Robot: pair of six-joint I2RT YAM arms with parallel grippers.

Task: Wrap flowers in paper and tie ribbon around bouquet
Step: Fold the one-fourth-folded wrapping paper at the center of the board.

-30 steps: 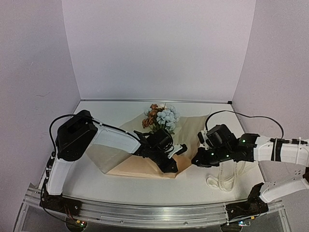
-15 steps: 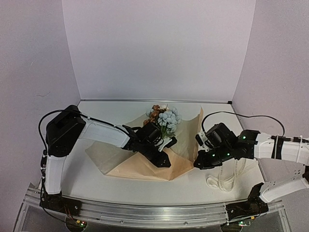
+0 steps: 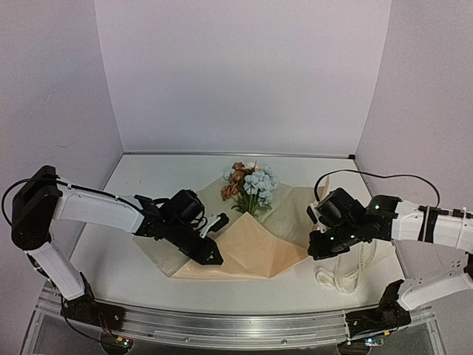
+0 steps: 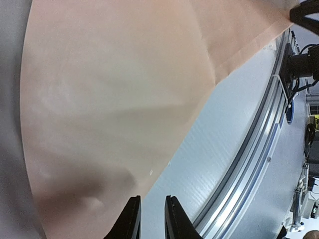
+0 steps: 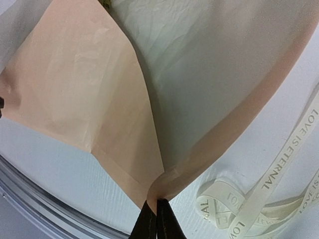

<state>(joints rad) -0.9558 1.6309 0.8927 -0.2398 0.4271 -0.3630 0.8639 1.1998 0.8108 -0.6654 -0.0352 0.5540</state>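
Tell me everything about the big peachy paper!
The paper is a big peach-tan sheet, thin and creased, paler on its other side. It lies on the white table with a flap folded over near the front. The flowers rest on its far part. The right pincer is shut on its right edge, holding that bit up. The left pincer hovers slightly open by its left edge.

Blue-and-brown artificial flowers point(image 3: 249, 185) on peach-tan kraft paper sheet point(image 3: 251, 245) — right corner raised; cream lettered ribbon point(image 3: 338, 279) heaped beside.
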